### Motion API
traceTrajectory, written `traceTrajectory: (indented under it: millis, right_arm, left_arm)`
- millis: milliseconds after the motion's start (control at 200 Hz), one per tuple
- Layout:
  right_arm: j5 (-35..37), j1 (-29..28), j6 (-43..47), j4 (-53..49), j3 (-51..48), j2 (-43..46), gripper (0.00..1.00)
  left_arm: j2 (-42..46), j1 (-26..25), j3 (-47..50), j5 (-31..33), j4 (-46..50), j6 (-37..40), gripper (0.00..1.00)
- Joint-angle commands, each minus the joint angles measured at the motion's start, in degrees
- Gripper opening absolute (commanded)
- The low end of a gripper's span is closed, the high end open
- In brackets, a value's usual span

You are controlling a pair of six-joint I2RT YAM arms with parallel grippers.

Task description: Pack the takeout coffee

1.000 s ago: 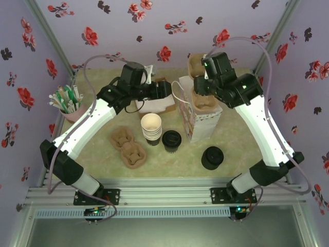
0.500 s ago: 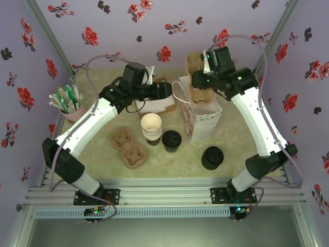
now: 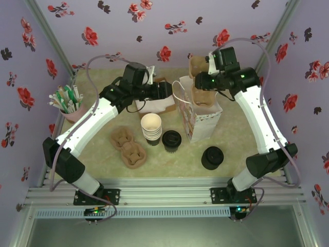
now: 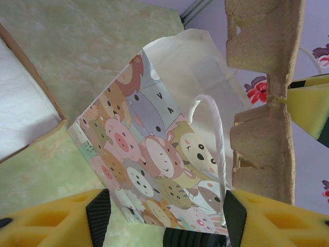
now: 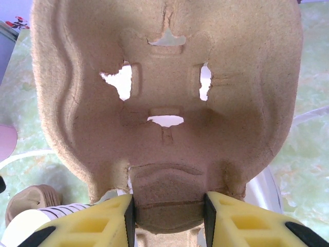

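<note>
Grips a pulp carrier (image 5: 164, 103) by its middle with the right gripper (image 5: 168, 213), pinched narrow on the pulp. Holds it tilted over the open mouth of the bag (image 3: 199, 123); hard to tell from above whether touching the rim or just clear of it. Holds the left gripper (image 4: 165, 218) wide, with nothing between the fingers (image 4: 97, 211), pointed at the bag's printed side from just beside it. Leaves the coffee (image 3: 171, 140) upright on the table (image 3: 241, 139), lid on, just left of the bag's near corner and right beside the cup stack (image 3: 151, 126). Shows a pile of lids (image 3: 212, 157) nearer and to the right, apart from the bag. Shows a nested pile of more carriers (image 3: 128, 146) lying flat left of the stack. Has a pink cup (image 3: 69, 113) of sticks at the far left edge, and an open box (image 3: 154, 105) behind the stack, under the left arm.
</note>
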State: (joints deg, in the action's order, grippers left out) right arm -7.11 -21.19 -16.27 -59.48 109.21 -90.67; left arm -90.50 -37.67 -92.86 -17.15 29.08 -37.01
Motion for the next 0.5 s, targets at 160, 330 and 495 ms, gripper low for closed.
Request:
traceTrajectory:
  millis: [160,330,495]
  right_arm:
    - [-2.20,1.15,0.19,-0.63,-0.34,-0.38,0.38]
    - [-1.67,1.24,0.76,-1.54,-0.20,-0.68,0.38]
    - [-1.76,1.24,1.36,-2.48,-1.16,-0.68,0.38]
  left_arm:
    - [-0.74,-0.03,-0.15,-0.88,-1.79,1.44,0.59]
    - [-0.86,-0.03,0.04,-0.93,-1.97,1.25,0.59]
    - [-0.82,-0.03,0.14,-0.95,-2.14,1.16,0.59]
